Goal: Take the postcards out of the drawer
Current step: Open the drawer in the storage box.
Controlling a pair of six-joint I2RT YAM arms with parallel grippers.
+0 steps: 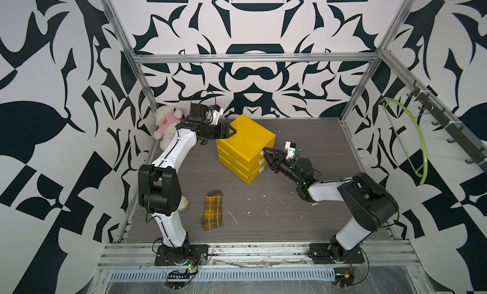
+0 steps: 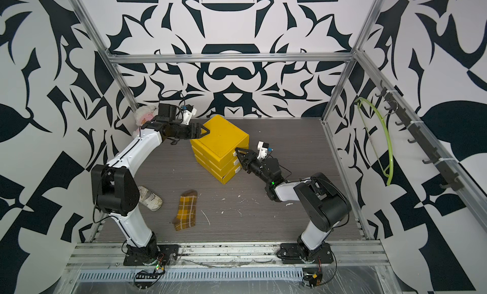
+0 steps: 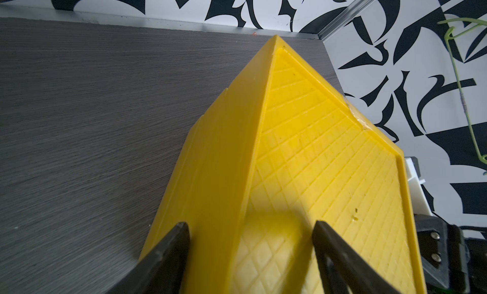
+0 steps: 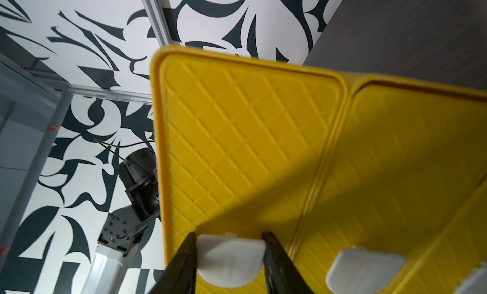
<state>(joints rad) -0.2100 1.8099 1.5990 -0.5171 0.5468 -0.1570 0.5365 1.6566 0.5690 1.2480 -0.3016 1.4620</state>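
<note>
While the left claw [image 1: 232, 131] is closed onto an upper rear edge of the yellow drawer unit [image 1: 253, 137], holding it steady, all three drawers [image 1: 254, 171] look shut; the postcards are nowhere in sight, presumably inside one of them. Further right, the right claw [image 1: 266, 152] is clenched on the white handle [image 4: 230, 258] of the top drawer [image 1: 270, 144]; the task seems barely begun; that drawer is yet to be pulled open, and every card is yet to reach the surface [image 1: 303, 221].

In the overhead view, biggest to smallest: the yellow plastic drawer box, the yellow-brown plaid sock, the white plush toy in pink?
1. Yellow plastic drawer box.
2-3. Yellow-brown plaid sock and white plush toy look alike; toy partly hidden.
</note>
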